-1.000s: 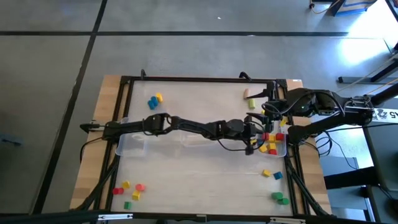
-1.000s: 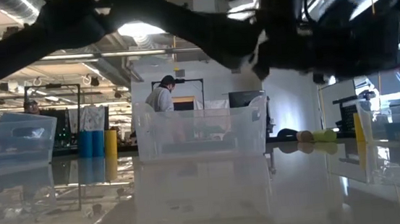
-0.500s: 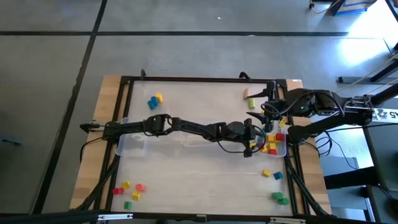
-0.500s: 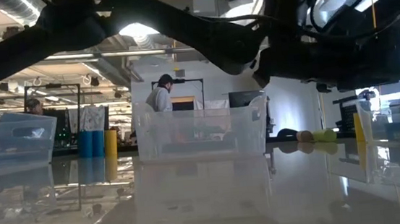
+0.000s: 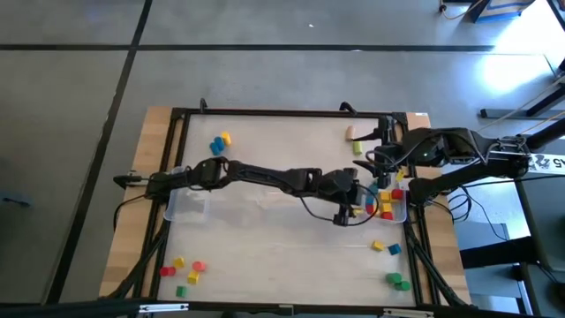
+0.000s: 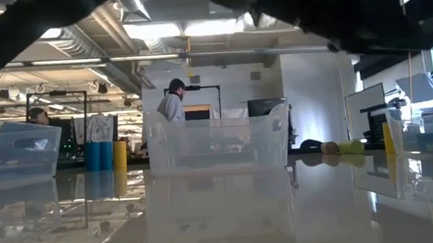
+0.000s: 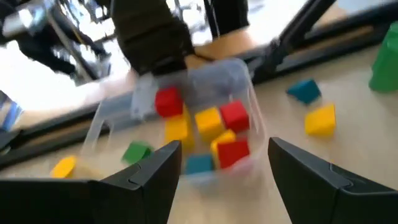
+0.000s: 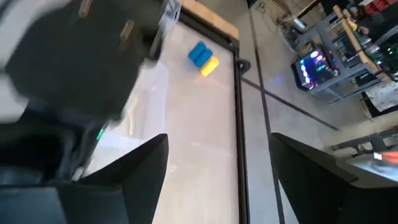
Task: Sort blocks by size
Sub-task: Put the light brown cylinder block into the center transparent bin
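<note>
Small coloured blocks lie in groups on the table. A clear bin (image 5: pixel 403 210) at the right edge holds red, yellow and blue blocks (image 7: pixel 209 119). My left gripper (image 5: pixel 350 210) hangs open, raised just left of that bin, nothing between its fingers (image 7: pixel 224 171). My right gripper (image 5: pixel 376 162) waits open at the far right, above the bin's far end. Loose blocks rest on the table: a blue one (image 7: pixel 305 91) and a yellow one (image 7: pixel 321 119) near the bin, and two blue ones and a yellow one (image 8: pixel 203 58) at the far left.
More clear bins stand at the left edge (image 5: pixel 189 203) and mid-table (image 6: pixel 218 143). More blocks lie at the near left (image 5: pixel 181 269), near right (image 5: pixel 397 281) and far right (image 5: pixel 355 138). A black frame (image 5: pixel 282 112) rims the table. People stand in the room behind.
My left gripper has risen from just over the right bin and drawn back a little toward the table's left and near edge; in the low view its arm has climbed to the top of the picture. A red block now shows in the right bin there.
</note>
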Tool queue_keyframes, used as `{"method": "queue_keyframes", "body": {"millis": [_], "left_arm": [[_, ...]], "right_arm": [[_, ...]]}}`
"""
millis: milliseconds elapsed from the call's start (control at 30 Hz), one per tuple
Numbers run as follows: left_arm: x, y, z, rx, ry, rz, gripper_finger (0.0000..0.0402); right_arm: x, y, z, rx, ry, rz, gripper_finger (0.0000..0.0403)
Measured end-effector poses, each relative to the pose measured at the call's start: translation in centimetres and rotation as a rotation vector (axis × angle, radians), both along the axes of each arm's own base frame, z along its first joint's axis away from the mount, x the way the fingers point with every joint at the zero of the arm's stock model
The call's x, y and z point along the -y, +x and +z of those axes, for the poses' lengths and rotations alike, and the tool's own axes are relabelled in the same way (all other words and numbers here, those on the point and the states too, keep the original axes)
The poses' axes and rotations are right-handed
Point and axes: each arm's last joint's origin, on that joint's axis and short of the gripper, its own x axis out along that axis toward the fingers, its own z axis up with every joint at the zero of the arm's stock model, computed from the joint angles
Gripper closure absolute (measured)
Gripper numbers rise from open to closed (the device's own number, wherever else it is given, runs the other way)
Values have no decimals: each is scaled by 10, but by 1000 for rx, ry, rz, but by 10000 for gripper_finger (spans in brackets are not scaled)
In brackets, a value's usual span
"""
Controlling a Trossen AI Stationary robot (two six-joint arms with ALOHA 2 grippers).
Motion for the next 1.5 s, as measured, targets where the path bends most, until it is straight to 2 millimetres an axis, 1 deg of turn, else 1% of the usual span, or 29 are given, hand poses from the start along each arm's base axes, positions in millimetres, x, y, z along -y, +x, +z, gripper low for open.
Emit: {"method": "queue_keyframes", "body": {"millis": [100,200,300,433,533,633,700,733,867,967,1067,1233,1300,1400,1500], "left_arm": [[-6,-12,15,-89,7,12,164],[-15,-26,24,-208,-15,45,164],[-31,-40,27,-332,-31,88,164],[-50,-55,26,-474,-39,133,164],[-59,-66,28,-558,-34,142,164],[-66,-77,33,-576,-49,130,164],[-70,-87,37,-563,-61,129,164],[-72,-92,42,-526,-67,128,164],[-77,-126,56,-407,-79,152,164],[-79,-160,65,-305,-107,185,164],[-79,-194,69,-202,-130,213,164],[-76,-243,64,-97,-142,235,164],[-76,-257,60,-70,-138,242,164],[-78,-274,53,-41,-119,262,164],[-82,-283,45,-23,-118,283,164]], "right_arm": [[2,-2,-3,-31,-31,-52,118],[4,-5,-5,-55,-55,-122,118],[6,-7,-6,-63,-73,-196,118],[8,-8,-8,-60,-75,-272,118],[8,-6,-10,-65,-75,-318,118],[9,-4,-13,-78,-73,-359,118],[9,-4,-16,-104,-84,-392,118],[10,-3,-17,-111,-86,-412,118],[16,-1,-22,-152,-87,-492,118],[24,2,-28,-181,-116,-545,118],[36,6,-39,-228,-107,-596,118],[60,14,-64,-290,-5,-637,118],[71,18,-76,-308,48,-631,118],[91,24,-89,-323,112,-619,118],[112,25,-103,-368,188,-632,118]]}}
